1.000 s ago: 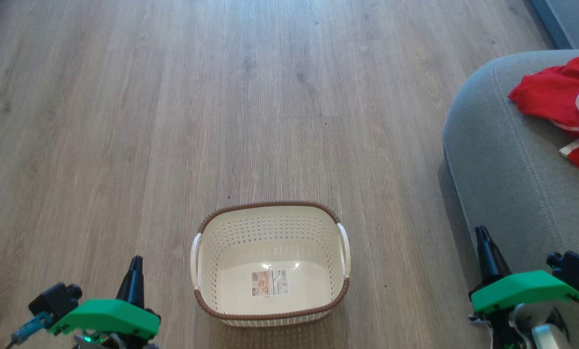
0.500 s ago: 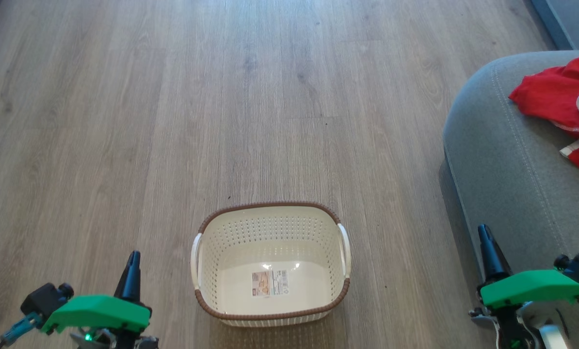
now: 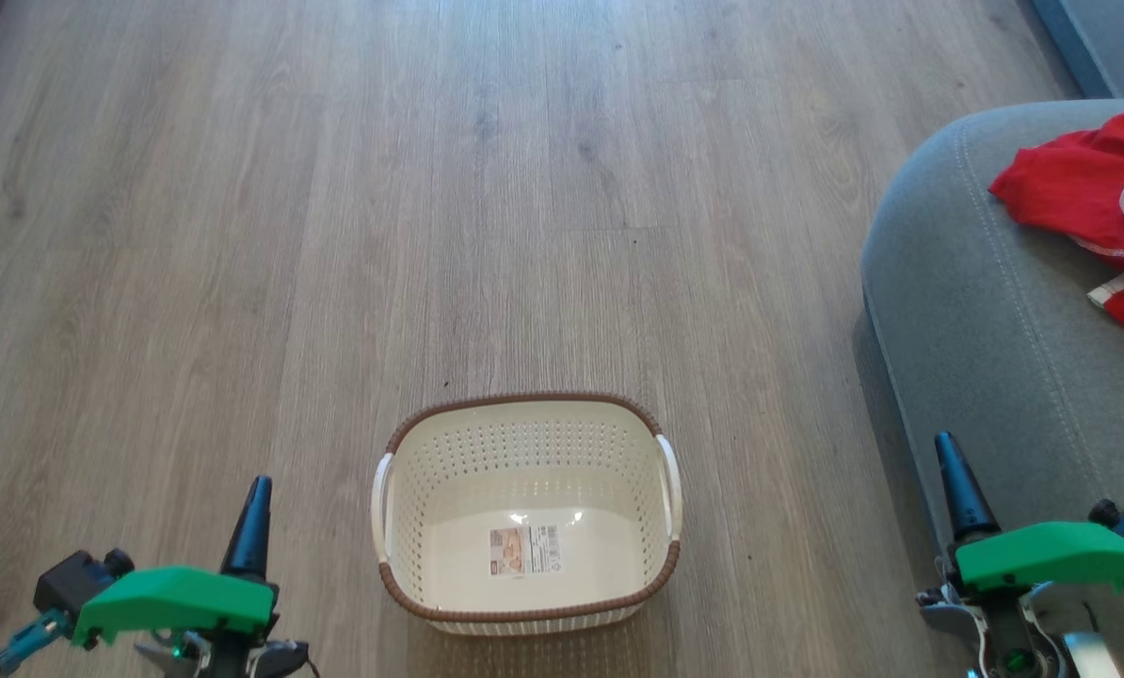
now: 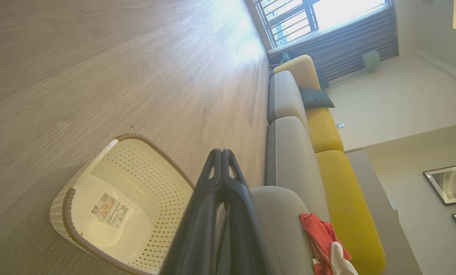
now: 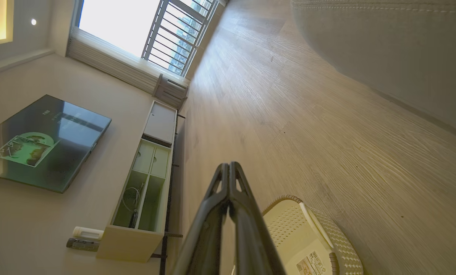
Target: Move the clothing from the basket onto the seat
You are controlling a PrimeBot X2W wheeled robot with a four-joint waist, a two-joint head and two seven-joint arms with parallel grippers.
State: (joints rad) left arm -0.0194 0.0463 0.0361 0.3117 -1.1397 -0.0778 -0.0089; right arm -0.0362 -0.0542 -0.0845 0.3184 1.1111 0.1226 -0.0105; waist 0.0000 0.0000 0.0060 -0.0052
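1. Left gripper (image 3: 259, 488): the two dark fingers are pressed together to the tips, as the left wrist view (image 4: 221, 153) confirms. Nothing is held between them.

2. Right gripper (image 3: 946, 443): its fingers are likewise pressed together with nothing between them, and the right wrist view (image 5: 228, 166) shows the tips meeting. In the head view the finger is seen against the near edge of the seat (image 3: 976, 320).

3. The basket (image 3: 524, 398) stands upright on the wood floor (image 3: 336, 235) between the two grippers. It is near the inner side of the left gripper and farther from the right one. Its perforated walls and the label sticker (image 3: 522, 551) on its bottom are fully exposed.

4. The seat extends forward and outward from the right gripper, and its stitched seams are visible.

5. The clothing (image 3: 1075, 184) lies on top of the seat, ahead of the right gripper and to its outer side, well apart from both grippers and from the basket. It is a crumpled red heap with a white portion. No lettering can be read.

6. Beyond the seat, the left wrist view shows yellow cushions (image 4: 329, 130).
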